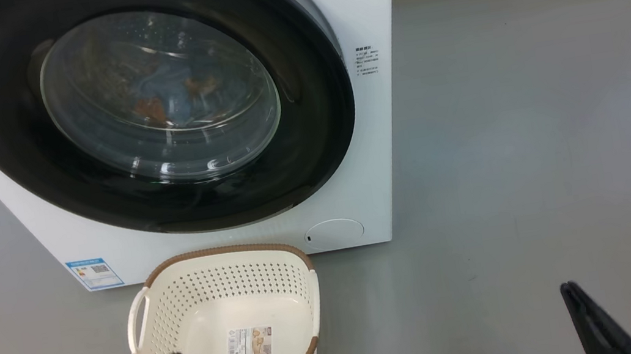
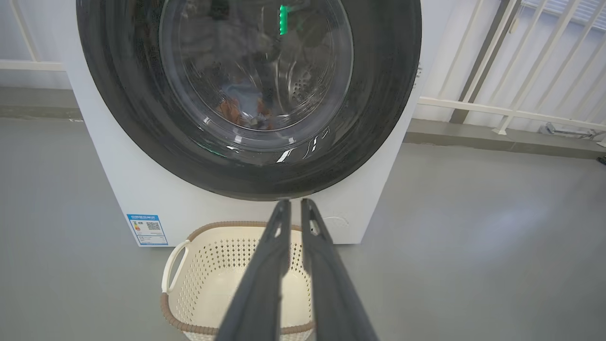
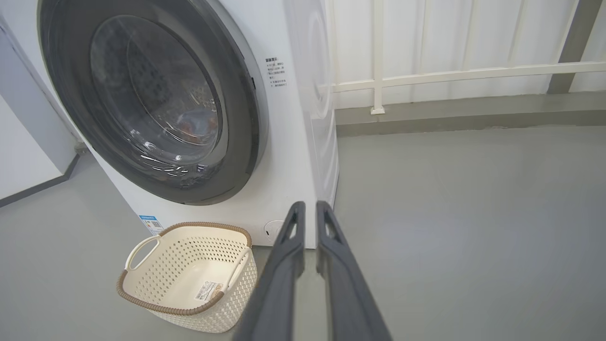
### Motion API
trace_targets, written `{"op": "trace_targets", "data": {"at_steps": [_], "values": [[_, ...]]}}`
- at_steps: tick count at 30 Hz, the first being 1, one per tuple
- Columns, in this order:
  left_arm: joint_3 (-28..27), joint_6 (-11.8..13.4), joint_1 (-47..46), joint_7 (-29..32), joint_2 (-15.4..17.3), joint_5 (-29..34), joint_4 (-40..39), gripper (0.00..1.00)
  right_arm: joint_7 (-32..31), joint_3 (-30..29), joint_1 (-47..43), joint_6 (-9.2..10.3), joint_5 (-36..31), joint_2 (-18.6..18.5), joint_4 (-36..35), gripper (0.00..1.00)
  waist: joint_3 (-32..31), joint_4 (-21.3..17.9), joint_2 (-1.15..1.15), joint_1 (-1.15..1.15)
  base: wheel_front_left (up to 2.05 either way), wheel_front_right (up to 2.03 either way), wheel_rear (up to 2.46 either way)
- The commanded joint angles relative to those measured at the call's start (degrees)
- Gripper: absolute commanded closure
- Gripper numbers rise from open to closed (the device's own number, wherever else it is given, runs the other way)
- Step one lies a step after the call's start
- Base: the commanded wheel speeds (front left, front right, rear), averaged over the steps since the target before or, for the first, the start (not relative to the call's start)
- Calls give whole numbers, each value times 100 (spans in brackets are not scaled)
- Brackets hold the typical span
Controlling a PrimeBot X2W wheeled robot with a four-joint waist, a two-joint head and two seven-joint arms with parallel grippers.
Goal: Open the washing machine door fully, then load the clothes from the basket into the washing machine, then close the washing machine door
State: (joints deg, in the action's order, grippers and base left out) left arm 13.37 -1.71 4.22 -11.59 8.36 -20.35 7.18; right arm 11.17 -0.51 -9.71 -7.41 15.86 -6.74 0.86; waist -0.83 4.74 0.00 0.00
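Observation:
The washing machine [image 1: 388,148] stands white and boxy ahead of me, and the washing machine door [image 1: 7,134] lies closed flat against its front. Through the glass window I see the clothes [image 1: 174,95], blue with orange patches, lying inside the drum. The basket [image 1: 226,252] sits on the floor just before the machine, with only a label sticker on its bottom. My left gripper [image 2: 292,203] hangs over the basket's near edge, fingers drawn together on nothing. To the right, over bare floor, my right gripper [image 3: 310,206] is likewise shut and holds nothing.
Grey floor [image 1: 532,140] stretches wide to the right of the machine. A low kerb and a white railing [image 3: 450,76] run behind it. A blue energy sticker [image 1: 94,273] and a round flap [image 1: 334,233] mark the machine's lower front.

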Motion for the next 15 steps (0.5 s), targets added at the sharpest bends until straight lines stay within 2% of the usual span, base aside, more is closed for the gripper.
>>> {"op": "trace_targets", "data": {"at_steps": [1,8,15], "values": [[7,0,26,0,-17,-2,34,100,0,-1,0,0,6,7,51,100,0,0,0,0,0,0,0],[-91,-32,-24,91,-38,-414,62,100,-72,-3,69,0,460,5,99,100,-8,-26,0,13,0,0,0],[-192,-64,-89,183,-59,-824,109,100,-148,-7,168,-1,910,5,181,100,11,-53,0,0,0,0,0]]}}
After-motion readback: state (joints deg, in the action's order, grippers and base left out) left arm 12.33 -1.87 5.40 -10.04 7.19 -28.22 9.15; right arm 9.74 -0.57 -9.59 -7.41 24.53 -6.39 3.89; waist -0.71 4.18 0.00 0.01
